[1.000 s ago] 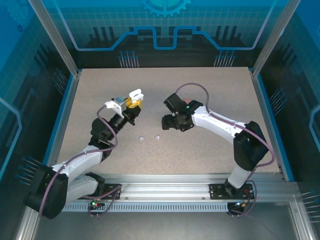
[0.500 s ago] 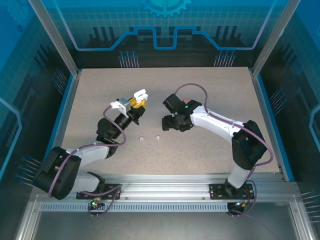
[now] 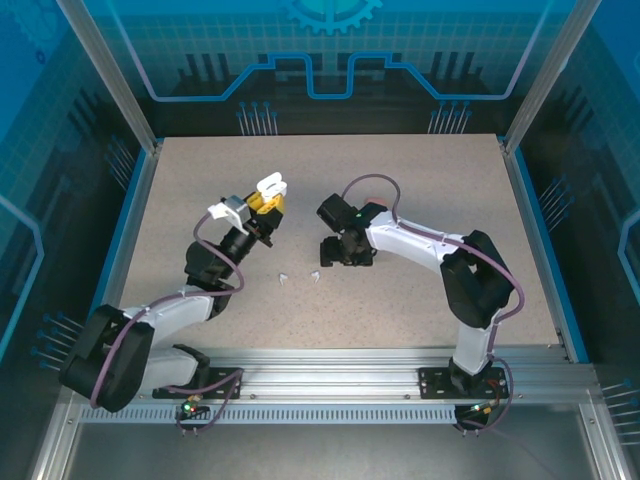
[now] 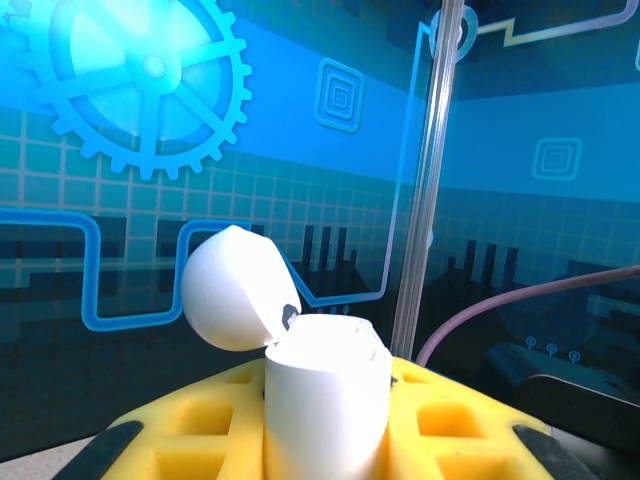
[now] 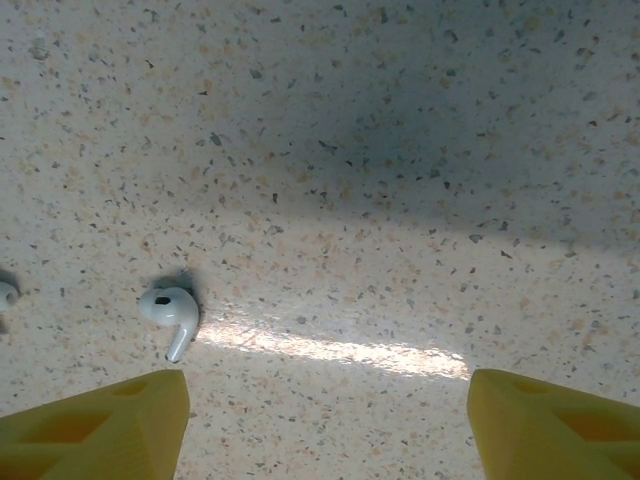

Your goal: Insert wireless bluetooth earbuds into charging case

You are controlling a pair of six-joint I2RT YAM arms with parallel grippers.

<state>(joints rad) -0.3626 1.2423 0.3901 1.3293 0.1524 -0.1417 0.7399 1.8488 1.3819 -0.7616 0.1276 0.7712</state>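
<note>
The task is at an early stage, with neither visible earbud in place yet. The left gripper (image 3: pixel 263 205) is clamped on a white charging case (image 4: pixel 325 400) and holds it upright in the air above the bench (image 3: pixel 420 180), left of the middle. The case's lid (image 4: pixel 238 290) is flipped back, so the case is open and ready to receive. From these angles I cannot tell whether anything already sits inside. One white earbud (image 5: pixel 172 315) lies on its side on the bench, a little left of centre and somewhat toward the near edge. A second earbud (image 3: pixel 284 278) lies just to its left, apart from it. The right gripper (image 5: pixel 327 405) hangs low over the bench with its yellow fingers (image 5: pixel 100 425) spread wide and nothing between them. The first earbud lies just ahead of its left finger. What probably remains is picking up each earbud, carrying it to the open case, seating it and closing the lid.
</note>
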